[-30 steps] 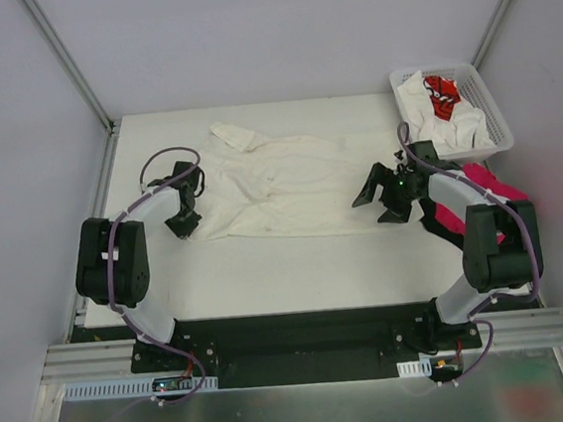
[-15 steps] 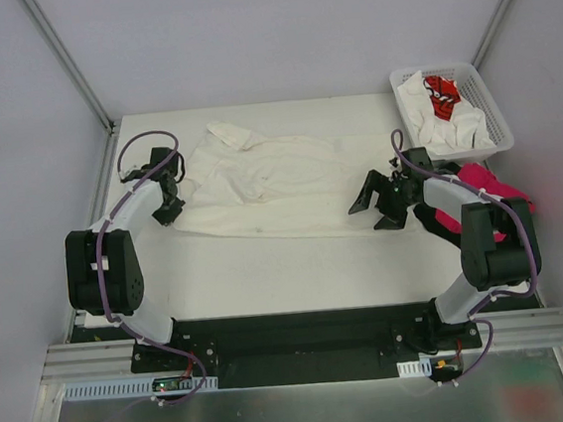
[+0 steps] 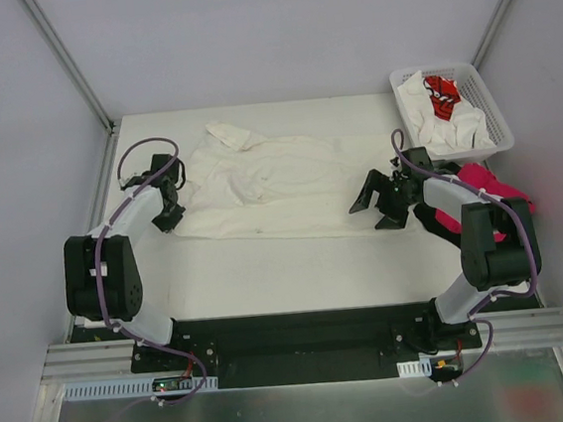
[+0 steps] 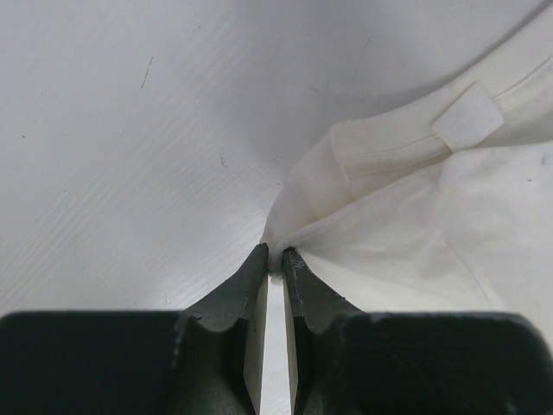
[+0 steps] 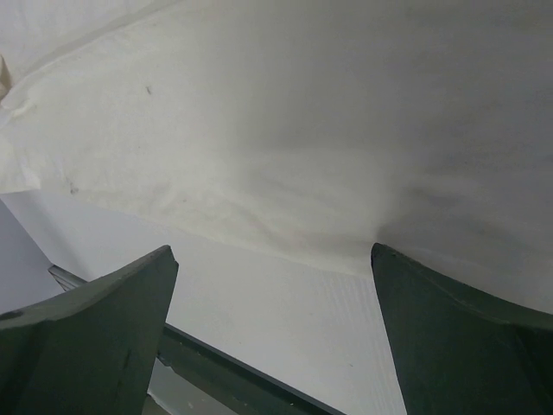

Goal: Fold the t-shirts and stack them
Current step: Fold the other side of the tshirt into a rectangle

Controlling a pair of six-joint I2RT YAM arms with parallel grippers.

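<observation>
A cream-white t-shirt (image 3: 269, 184) lies spread across the middle of the table. My left gripper (image 3: 169, 215) is at its left edge, shut on a corner of the hem. In the left wrist view the cloth (image 4: 432, 216) bunches right at the tips of that gripper (image 4: 275, 257). My right gripper (image 3: 375, 202) stands wide open low over the shirt's right front edge. Between its fingers the right wrist view shows the shirt's hem (image 5: 302, 130) and bare table (image 5: 285, 320), with nothing held by that gripper (image 5: 272, 251).
A white lattice basket (image 3: 491, 101) at the back right holds crumpled white shirts (image 3: 443, 128) and one with red print (image 3: 441, 94). A magenta-pink shirt (image 3: 485, 183) lies by my right arm, at the table's right edge. Grey walls with metal posts enclose the table.
My left gripper has moved left and slightly back with the shirt's corner, drawing the left edge out flatter. My right gripper has barely moved, still open.
</observation>
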